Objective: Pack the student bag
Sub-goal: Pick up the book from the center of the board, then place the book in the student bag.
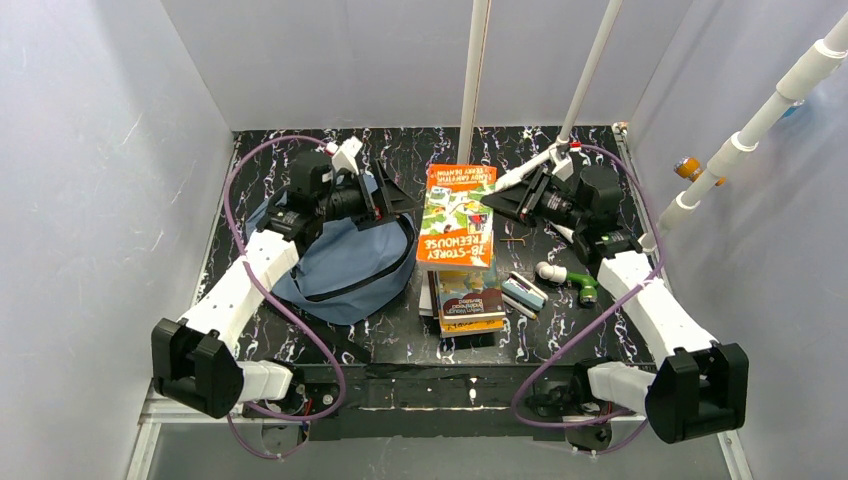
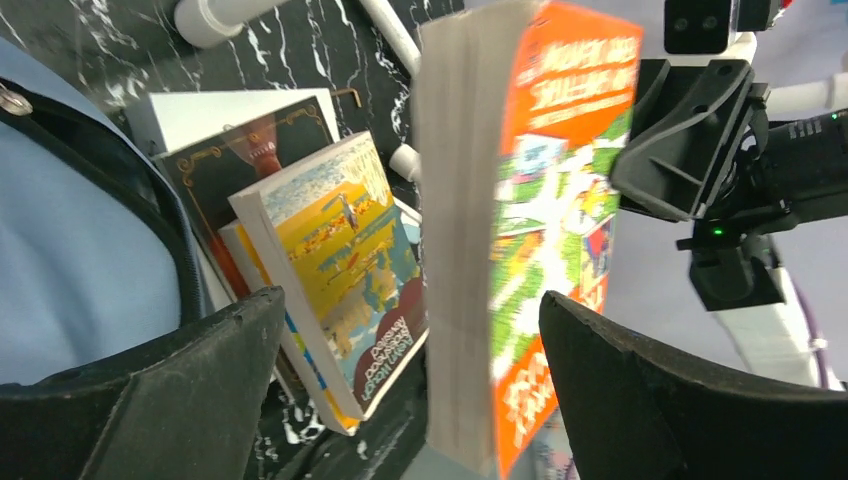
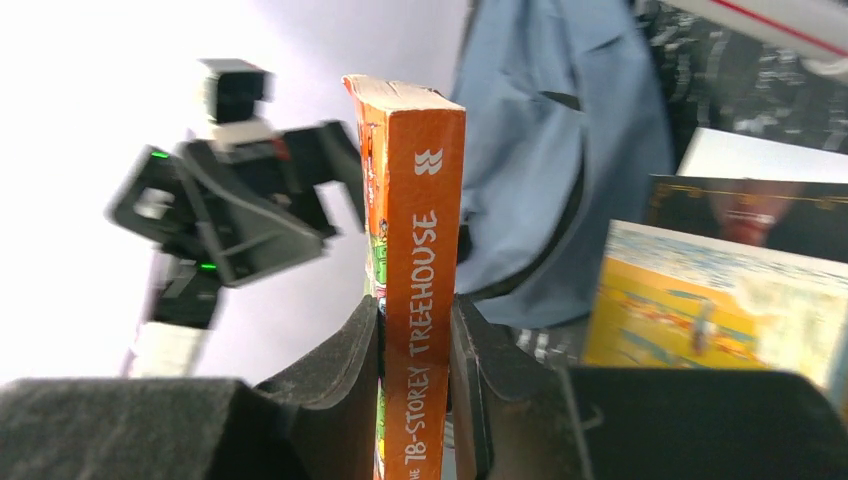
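The slate-blue student bag (image 1: 335,268) lies on the left of the table, and its fabric also shows in the right wrist view (image 3: 570,150). An orange "78-Storey Treehouse" book (image 1: 458,215) hangs above a stack of books. My right gripper (image 3: 415,310) is shut on the book's spine (image 3: 425,230). My left gripper (image 2: 410,300) is open, with the book's page edge (image 2: 460,250) between its wide-apart fingers (image 2: 180,390) and a gap on each side. In the top view the left gripper (image 1: 405,205) faces the right gripper (image 1: 492,208) across the book.
A stack of books (image 1: 468,302) lies under the held book, its yellow cover (image 2: 340,250) uppermost. A small box (image 1: 524,293) and a white-and-green object (image 1: 572,280) lie to its right. White poles (image 1: 475,70) rise at the back.
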`<state>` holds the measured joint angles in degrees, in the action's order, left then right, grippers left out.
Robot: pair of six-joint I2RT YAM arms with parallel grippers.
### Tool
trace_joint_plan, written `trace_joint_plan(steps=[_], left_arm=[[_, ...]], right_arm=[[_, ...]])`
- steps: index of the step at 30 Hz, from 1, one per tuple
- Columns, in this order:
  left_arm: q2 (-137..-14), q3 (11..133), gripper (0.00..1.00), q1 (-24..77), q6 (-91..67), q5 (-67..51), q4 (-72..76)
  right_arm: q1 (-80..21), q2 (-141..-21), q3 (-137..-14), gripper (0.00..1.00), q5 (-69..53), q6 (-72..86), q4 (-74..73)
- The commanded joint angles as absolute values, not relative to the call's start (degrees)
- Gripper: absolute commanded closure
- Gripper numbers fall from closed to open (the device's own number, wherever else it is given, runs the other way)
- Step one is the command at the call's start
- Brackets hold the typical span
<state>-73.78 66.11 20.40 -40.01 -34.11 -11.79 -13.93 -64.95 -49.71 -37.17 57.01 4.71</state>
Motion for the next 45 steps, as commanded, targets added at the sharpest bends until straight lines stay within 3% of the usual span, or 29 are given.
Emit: trace_joint_plan(steps=[1,5,10,14,15,17,18,19,21,22,23,26,30,34,42,45], left_arm=[[-71.8,62.1,0.02,20.6,-52.5,-38.8,3.2],[-73.0,62.8,0.02,21.1,-53.4,-42.4,4.9],[-75.0,57.7,0.02,21.5,-68.1,-48.9,27.9],[-73.9,55.6,0.04,21.9,-72.3,-48.7,33.3],[-74.2,55.8,0.09,22.2,-73.2,-49.1,33.3],[-76.9,57.4,0.35,22.6,-76.7,-52.0,33.3],[-77.9,58.0,0.42,22.6,-78.0,-52.9,33.3],[-78.5,58.7,0.63,22.6,-78.7,-53.6,33.3],[-77.7,58.8,0.87,22.6,-78.5,-53.1,33.4],[-76.9,58.5,1.0,22.4,-78.7,-52.0,33.4],[-75.7,57.6,1.0,21.9,-79.8,-49.5,33.4],[-71.9,56.1,1.0,21.6,-80.3,-41.4,33.5],[-64.3,53.3,1.0,21.6,-77.2,-24.5,33.8],[-61.1,52.4,1.0,21.7,-75.7,-12.5,34.3],[-62.3,51.2,1.0,21.6,-79.8,-7.7,38.3],[-62.6,50.8,1.0,21.6,-79.8,-7.6,38.9]], right_arm=[[-13.9,-66.9,-48.5,0.99,-43.8,78.2,28.5],[-14.0,-67.9,-49.2,0.99,-45.0,83.1,33.7],[-15.1,-69.3,-50.0,0.99,-45.8,85.3,36.6],[-15.2,-69.7,-49.4,0.99,-46.4,84.2,36.3],[-15.4,-70.0,-50.0,0.99,-46.8,83.9,36.6],[-15.6,-72.3,-53.3,0.99,-49.1,80.5,33.8],[-15.9,-73.4,-54.5,0.99,-49.7,79.6,33.4],[-16.8,-74.4,-56.5,0.99,-49.7,78.1,32.5],[-18.6,-75.0,-60.2,0.99,-48.6,71.4,24.2],[-19.3,-75.2,-60.8,0.92,-48.1,70.0,22.2],[-19.9,-75.2,-60.3,0.69,-47.8,70.1,22.3],[-22.2,-74.5,-58.5,0.34,-45.5,71.1,25.1],[-26.3,-71.7,-55.5,0.04,-36.9,72.1,27.3],[-30.0,-70.5,-52.2,0.02,-29.4,76.2,33.9],[-34.4,-72.4,-49.7,0.02,-17.6,84.0,45.6],[-35.5,-74.0,-52.3,0.08,-16.6,83.5,46.9]])
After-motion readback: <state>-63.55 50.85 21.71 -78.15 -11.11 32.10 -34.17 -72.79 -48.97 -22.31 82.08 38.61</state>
